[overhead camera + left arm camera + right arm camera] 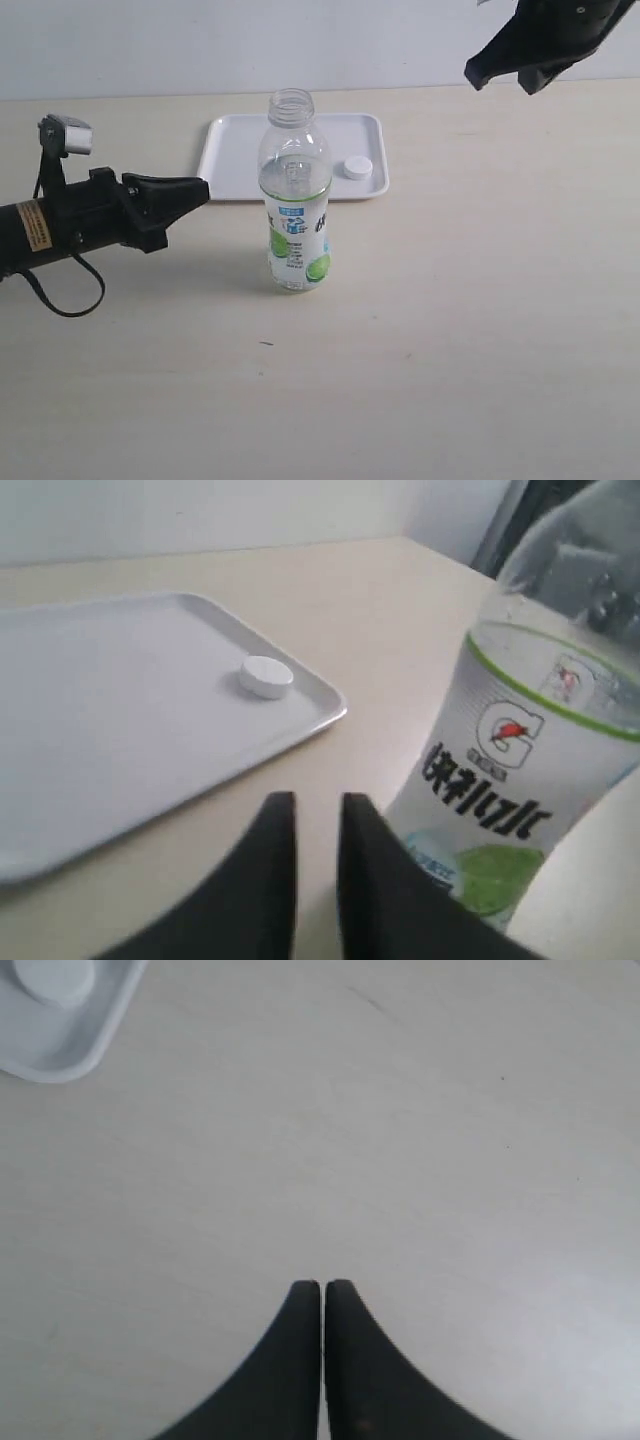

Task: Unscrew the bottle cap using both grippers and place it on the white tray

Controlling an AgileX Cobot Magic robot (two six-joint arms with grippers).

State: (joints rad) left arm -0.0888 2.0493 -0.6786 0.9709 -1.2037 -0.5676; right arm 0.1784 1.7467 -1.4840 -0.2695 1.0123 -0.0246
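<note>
The bottle (296,215) stands upright in the middle of the table with its neck uncovered; in the left wrist view the bottle (520,770) fills one side. The bottle cap (357,168) lies on the white tray (235,160) near its right end, behind the bottle. My left gripper (205,188) hovers just left of the bottle, jaws a narrow gap apart with nothing between them (318,798). My right gripper (478,72) hangs high at the back right, far from the bottle, shut and empty (322,1284). The cap (266,676) (55,980) and tray (100,730) (60,1055) show in both wrist views.
A bare beige tabletop (450,330) spreads around the bottle and in front of it. A pale wall (200,40) runs behind the table's far edge. A black cable (70,300) loops under the left arm.
</note>
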